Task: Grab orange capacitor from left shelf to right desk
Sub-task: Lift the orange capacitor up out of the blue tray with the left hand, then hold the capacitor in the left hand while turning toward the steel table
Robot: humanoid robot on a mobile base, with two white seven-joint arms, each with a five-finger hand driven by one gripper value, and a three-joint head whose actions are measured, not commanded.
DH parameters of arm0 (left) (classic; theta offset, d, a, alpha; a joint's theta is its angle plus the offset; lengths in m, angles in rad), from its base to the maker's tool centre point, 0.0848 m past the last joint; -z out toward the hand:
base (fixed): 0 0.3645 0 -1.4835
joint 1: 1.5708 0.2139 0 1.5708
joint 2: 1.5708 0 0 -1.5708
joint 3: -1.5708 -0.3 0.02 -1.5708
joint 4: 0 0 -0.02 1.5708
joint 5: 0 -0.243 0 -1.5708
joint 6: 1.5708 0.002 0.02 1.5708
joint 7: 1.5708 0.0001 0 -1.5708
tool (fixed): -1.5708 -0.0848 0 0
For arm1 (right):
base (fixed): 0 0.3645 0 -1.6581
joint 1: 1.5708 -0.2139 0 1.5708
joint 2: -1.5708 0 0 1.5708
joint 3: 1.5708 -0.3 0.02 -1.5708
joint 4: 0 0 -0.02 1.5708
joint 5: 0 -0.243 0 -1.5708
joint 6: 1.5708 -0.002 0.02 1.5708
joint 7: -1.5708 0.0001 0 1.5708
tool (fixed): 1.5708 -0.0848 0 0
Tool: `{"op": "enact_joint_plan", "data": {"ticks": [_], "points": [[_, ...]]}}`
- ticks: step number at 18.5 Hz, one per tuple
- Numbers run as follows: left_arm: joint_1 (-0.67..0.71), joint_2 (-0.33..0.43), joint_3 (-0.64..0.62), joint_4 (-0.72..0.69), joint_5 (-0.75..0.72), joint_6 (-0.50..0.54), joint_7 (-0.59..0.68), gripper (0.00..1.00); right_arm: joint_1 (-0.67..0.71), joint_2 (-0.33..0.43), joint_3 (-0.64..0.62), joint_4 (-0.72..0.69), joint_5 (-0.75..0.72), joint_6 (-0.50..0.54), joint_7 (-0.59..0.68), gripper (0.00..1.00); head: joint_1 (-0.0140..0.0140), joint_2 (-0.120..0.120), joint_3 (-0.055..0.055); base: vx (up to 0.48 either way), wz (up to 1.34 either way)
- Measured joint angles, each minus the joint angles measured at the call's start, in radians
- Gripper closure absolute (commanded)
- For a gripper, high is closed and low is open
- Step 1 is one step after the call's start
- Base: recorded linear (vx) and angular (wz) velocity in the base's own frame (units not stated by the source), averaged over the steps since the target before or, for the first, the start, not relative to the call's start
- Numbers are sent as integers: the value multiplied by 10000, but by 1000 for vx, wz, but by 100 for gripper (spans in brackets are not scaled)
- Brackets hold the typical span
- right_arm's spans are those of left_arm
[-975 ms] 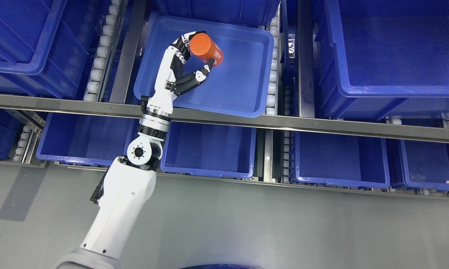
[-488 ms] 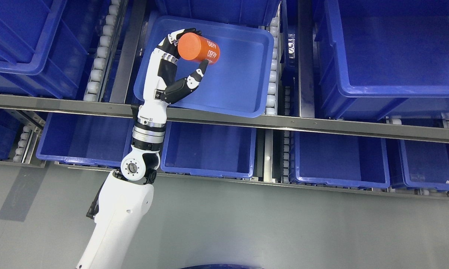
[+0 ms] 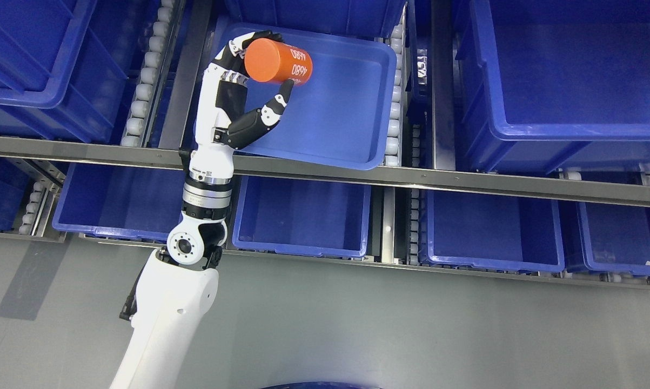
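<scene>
1. The left hand [image 3: 238, 86] grips the orange capacitor [image 3: 277, 61], fingers above, thumb below
2. The capacitor sits at 11 o'clock, over the tilted blue bin [image 3: 352, 108] on the shelf rail [image 3: 465, 181]

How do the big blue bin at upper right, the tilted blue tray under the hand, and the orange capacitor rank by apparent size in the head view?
1. Big blue bin, cut off by the frame.
2. Tilted blue tray.
3. Orange capacitor, held in the left hand; nearer the camera, yet clearly smallest.
</scene>
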Motion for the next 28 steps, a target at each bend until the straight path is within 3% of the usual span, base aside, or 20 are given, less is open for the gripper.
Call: {"op": "enact_joint_plan", "data": {"ticks": [28], "points": [[40,368,112,-651,-14,98,10,98,0,0,0,0,0,-1,0,0,0,0,0,0,0]]}}
